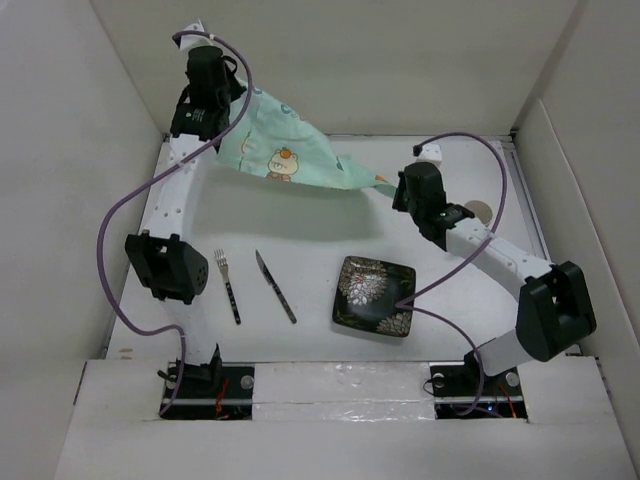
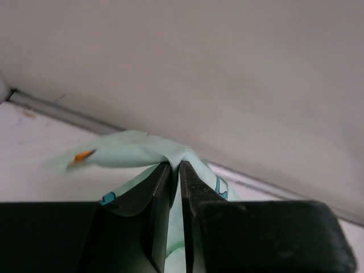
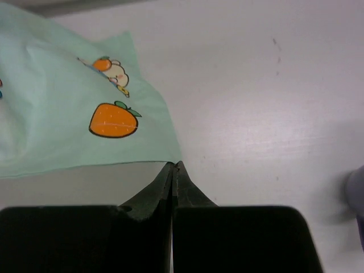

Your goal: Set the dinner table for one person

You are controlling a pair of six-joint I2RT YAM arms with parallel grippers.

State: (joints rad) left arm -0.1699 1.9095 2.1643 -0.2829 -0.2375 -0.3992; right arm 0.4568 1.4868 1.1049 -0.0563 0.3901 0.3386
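The mint-green cartoon cloth mat [image 1: 290,155] hangs stretched in the air over the far part of the white dinner table [image 1: 300,225]. My left gripper [image 1: 233,103] is raised at the far left and shut on one bunched end of the mat [image 2: 131,151]; cloth shows between its jaws [image 2: 176,166]. My right gripper [image 1: 393,188] is lower, right of centre, shut with the mat's opposite corner [image 3: 68,114] pinched at its very tips [image 3: 173,165]. A dark flowered square plate [image 1: 374,295], a fork [image 1: 228,285] and a knife [image 1: 275,286] lie on the near table.
White walls close the table at the back, left and right. A small round tan object [image 1: 481,212] sits behind my right forearm. The purple cables loop over both arms.
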